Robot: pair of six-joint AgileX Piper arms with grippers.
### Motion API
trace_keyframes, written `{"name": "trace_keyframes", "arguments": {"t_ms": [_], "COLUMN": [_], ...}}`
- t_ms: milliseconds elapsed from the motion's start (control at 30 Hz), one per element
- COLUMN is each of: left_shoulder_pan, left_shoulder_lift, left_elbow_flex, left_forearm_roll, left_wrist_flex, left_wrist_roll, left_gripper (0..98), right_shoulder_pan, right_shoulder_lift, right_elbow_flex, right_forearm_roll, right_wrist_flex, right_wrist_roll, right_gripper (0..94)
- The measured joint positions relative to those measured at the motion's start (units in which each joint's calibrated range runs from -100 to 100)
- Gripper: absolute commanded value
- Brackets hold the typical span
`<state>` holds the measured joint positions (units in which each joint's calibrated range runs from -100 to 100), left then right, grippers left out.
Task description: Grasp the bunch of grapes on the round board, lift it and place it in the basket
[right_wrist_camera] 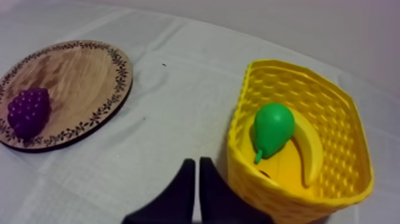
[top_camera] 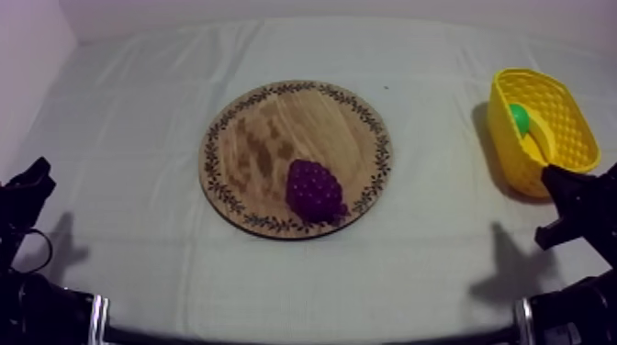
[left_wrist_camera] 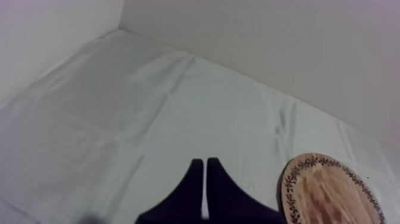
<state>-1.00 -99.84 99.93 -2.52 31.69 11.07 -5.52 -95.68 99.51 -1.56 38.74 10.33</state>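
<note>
A purple bunch of grapes (top_camera: 314,189) lies on the near right part of the round wooden board (top_camera: 266,138) in the middle of the table. The grapes (right_wrist_camera: 27,111) and board (right_wrist_camera: 71,74) also appear in the right wrist view, and the board's edge (left_wrist_camera: 324,190) in the left wrist view. The yellow basket (top_camera: 562,117) stands at the right side, holding a green pear (right_wrist_camera: 273,127) and a banana (right_wrist_camera: 310,152). My left gripper (left_wrist_camera: 205,162) is shut on nothing over bare cloth, left of the board. My right gripper (right_wrist_camera: 197,162) is shut on nothing, just beside the basket's (right_wrist_camera: 262,179) near wall.
The grey-white cloth (top_camera: 138,110) covers the whole table, with open room between board and basket. Both arms are held above the table at the sides, the left (top_camera: 23,197) and the right (top_camera: 578,197). A pale wall rises behind the table.
</note>
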Motion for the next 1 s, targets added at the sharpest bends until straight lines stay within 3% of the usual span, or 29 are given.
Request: {"name": "trace_keyframes", "arguments": {"t_ms": [533,867,1000], "left_shoulder_pan": [0.0,0.0,0.0], "left_shoulder_lift": [0.0,0.0,0.0], "left_elbow_flex": [0.0,0.0,0.0], "left_forearm_roll": [0.00,0.00,0.00], "left_wrist_flex": [0.0,0.0,0.0], "left_wrist_roll": [0.0,0.0,0.0], "left_gripper": [0.0,0.0,0.0], "right_shoulder_pan": [-1.2,-8.7,-12.4], "right_shoulder_lift": [-0.1,-0.1,1.7], "right_elbow_flex": [0.0,-0.4,-1.8], "right_forearm_roll": [0.0,0.0,2.6], "right_wrist_flex": [-0.2,0.4,0.9], "right_wrist_roll": [0.1,-0.5,-2.4], "right_gripper": [0.2,0.6,0.6]}}
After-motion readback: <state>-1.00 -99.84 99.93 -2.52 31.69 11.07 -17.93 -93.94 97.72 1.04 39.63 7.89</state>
